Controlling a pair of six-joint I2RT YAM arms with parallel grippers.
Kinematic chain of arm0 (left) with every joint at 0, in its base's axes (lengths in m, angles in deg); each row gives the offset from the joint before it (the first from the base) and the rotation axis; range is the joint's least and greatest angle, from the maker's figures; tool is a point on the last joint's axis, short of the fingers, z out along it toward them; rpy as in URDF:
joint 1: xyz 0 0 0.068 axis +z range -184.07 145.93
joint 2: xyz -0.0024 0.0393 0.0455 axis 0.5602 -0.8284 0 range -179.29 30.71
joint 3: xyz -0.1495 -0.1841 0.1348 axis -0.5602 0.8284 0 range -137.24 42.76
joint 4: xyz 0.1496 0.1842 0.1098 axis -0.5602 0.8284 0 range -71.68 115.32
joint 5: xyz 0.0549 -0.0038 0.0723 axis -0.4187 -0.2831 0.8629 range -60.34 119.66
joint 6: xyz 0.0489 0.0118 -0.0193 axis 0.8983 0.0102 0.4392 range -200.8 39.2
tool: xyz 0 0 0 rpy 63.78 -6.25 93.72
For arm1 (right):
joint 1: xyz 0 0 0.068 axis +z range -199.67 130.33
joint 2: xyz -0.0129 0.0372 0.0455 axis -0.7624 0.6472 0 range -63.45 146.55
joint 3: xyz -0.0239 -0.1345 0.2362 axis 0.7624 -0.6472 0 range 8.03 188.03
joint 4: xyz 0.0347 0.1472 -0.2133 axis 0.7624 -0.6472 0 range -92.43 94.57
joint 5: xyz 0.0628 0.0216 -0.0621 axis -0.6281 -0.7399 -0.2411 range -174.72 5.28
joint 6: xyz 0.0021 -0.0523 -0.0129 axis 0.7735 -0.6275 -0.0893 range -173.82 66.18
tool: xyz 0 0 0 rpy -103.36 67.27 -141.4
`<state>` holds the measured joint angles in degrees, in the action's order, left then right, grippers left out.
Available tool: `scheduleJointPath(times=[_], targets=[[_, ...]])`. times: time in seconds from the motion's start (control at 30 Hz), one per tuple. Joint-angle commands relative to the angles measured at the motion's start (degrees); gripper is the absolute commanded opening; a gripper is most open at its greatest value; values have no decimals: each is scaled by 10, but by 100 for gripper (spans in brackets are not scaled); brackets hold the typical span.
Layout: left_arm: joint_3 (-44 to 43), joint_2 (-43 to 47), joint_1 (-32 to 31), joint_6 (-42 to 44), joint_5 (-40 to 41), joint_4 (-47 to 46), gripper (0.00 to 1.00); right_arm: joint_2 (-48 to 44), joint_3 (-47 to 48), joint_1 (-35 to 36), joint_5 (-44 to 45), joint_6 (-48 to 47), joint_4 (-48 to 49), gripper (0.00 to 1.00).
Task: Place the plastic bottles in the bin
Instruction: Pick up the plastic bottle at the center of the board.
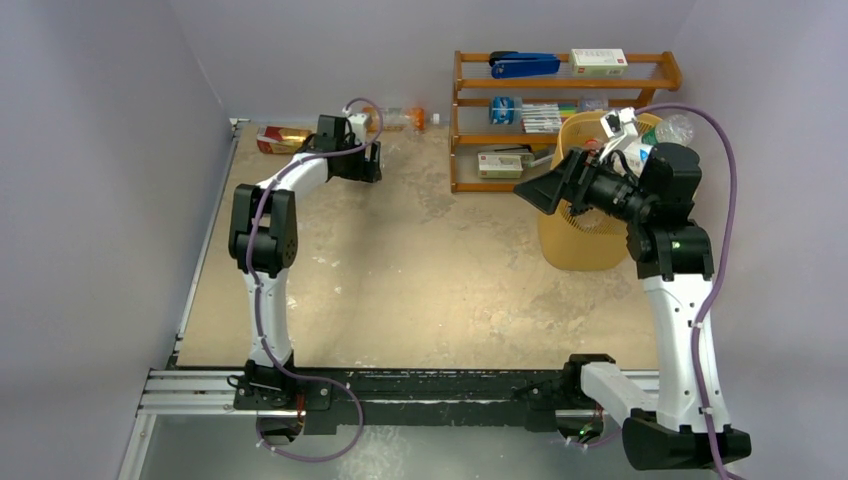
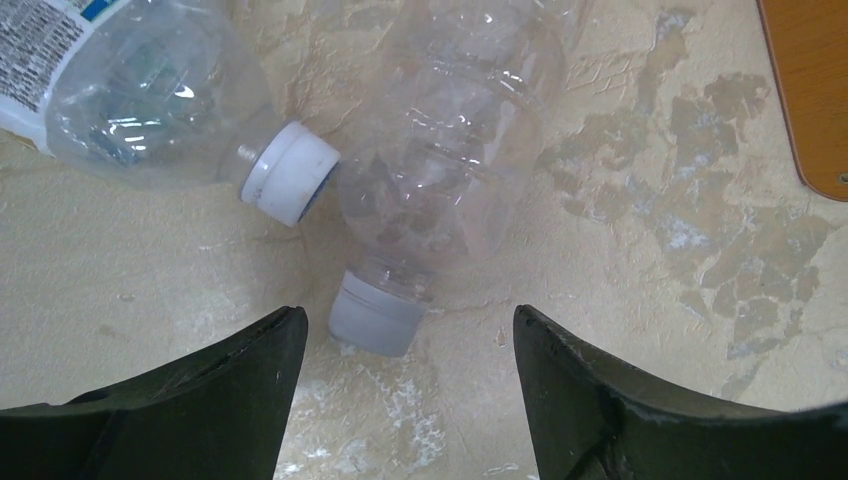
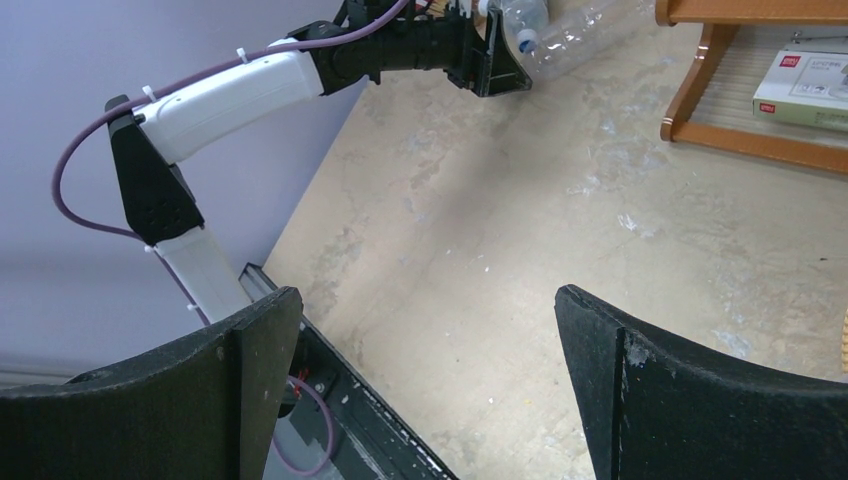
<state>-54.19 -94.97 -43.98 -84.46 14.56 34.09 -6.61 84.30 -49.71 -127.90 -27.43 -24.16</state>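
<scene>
At the left gripper (image 2: 407,318): wide open, gripping nothing, low over the table (image 2: 650,300). Right between its fingertips, resting on the table, the pale grey cap of a clear unlabelled bottle (image 2: 445,170), laid on its side with the body stretching straight ahead and away. Ahead and to the left of the fingers, a second clear bottle (image 2: 140,95) with a white printed label, also on its side, white cap touching or all but touching the shoulder of the first; impossible to tell which. Ahead and far to the right, a corner of the brown wooden shelf rack (image 2: 815,90). Seen from above, both just beyond this gripper near the back wall, with a brown packet (image 1: 283,139) back behind it, next to the arm. At the right gripper (image 3: 425,292): also spread wide and empty, held up in the air, turned sideways toward the left arm (image 3: 235,90). Directly behind and below it, the yellow-orange bin (image 1: 585,235), with several bottles (image 1: 675,128) already inside, up near the rim. Well ahead of its fingers, across open table, the two bottles by the other gripper. Ahead and to its right, the shelf rack, with a white box (image 3: 805,90) on a low shelf and a blue stapler (image 1: 525,65) on the top one.
</scene>
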Motion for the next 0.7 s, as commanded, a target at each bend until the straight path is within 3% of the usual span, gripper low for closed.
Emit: scheduleJointPath(times=[0.0,0.33,0.37,0.53,0.67], targets=[[-18,-3,-2,12,-25,-37,74,0,-1,1,-17,-12,36,99],[-12,-13,-29,16,-40,-45,69,-2,-10,1,-17,-12,42,98],[-12,-14,-33,16,-38,-43,67,-3,-11,2,-18,-11,43,98],[-36,-31,-37,0,-29,-18,31,-10,-11,1,-15,-9,40,98],[-35,-22,-39,-9,-16,1,24,-16,-15,1,-16,-7,40,98]])
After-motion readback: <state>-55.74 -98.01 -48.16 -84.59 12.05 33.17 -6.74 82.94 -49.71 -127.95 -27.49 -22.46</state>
